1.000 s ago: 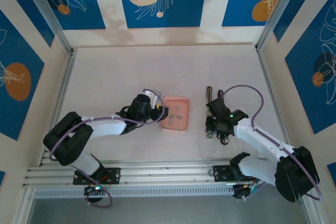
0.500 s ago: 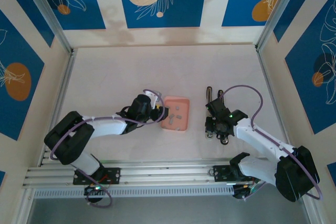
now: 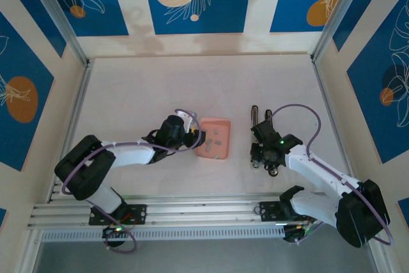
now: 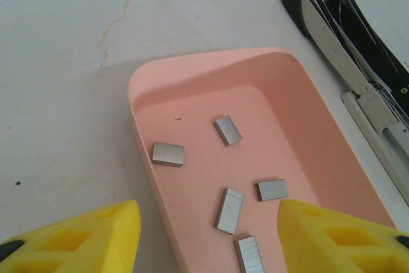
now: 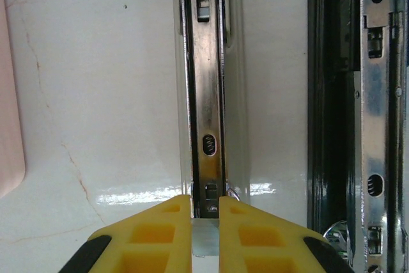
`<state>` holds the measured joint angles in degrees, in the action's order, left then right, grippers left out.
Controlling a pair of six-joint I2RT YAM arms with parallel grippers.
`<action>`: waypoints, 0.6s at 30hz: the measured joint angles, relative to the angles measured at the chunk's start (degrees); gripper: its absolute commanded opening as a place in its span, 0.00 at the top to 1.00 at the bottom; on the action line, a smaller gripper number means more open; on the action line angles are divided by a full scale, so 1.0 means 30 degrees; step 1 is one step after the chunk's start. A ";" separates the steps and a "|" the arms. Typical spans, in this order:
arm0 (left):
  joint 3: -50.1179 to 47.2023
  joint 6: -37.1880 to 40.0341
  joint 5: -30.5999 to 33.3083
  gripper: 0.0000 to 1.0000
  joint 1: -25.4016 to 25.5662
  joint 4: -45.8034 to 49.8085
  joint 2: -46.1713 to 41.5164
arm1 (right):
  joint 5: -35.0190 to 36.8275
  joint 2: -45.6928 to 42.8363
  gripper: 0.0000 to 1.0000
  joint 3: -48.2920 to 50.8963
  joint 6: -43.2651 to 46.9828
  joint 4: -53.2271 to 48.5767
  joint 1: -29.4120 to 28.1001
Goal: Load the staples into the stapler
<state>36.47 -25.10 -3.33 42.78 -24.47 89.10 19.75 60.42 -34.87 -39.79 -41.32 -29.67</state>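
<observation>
Several small grey strips of staples (image 4: 229, 210) lie loose in the pink tray (image 4: 211, 62). My left gripper (image 4: 208, 238) hovers open over the tray's left edge, one yellow finger outside the rim and one over the tray floor; it also appears from above (image 3: 195, 137). Two staplers lie side by side right of the tray, each with its own metal staple rail (image 5: 208, 94). My right gripper (image 5: 205, 212) is shut above the near end of the left stapler's rail, a small grey strip of staples pinched between its fingers.
The tray (image 3: 213, 139) sits between the two arms, and its pink edge (image 5: 7, 126) lies just left of the staplers. Blue patterned walls enclose the pale table (image 3: 160, 87) on three sides, and an aluminium rail (image 3: 192, 212) runs along the near edge.
</observation>
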 measured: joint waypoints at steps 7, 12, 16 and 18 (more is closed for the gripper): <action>0.0000 -0.0007 0.0000 0.42 0.0000 -0.0007 0.0007 | 0.0153 -0.0510 0.85 -0.0015 0.0007 -0.0109 0.0007; 0.0000 -0.0007 -0.0007 0.42 0.0015 -0.0051 0.0124 | 0.0291 -0.0750 0.85 -0.0051 0.0007 -0.0175 0.0109; 0.0000 -0.0007 -0.0007 0.42 0.0051 -0.0058 0.0255 | 0.0291 -0.0743 0.85 -0.0051 0.0000 -0.0233 0.0219; 0.0000 -0.0007 -0.0007 0.42 0.0051 -0.0058 0.0255 | 0.0284 -0.0707 0.85 -0.0051 0.0007 -0.0226 0.0240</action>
<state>36.47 -25.12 -3.36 42.94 -24.64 89.86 20.60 58.30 -35.03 -39.77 -42.00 -28.95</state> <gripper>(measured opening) 0.582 0.152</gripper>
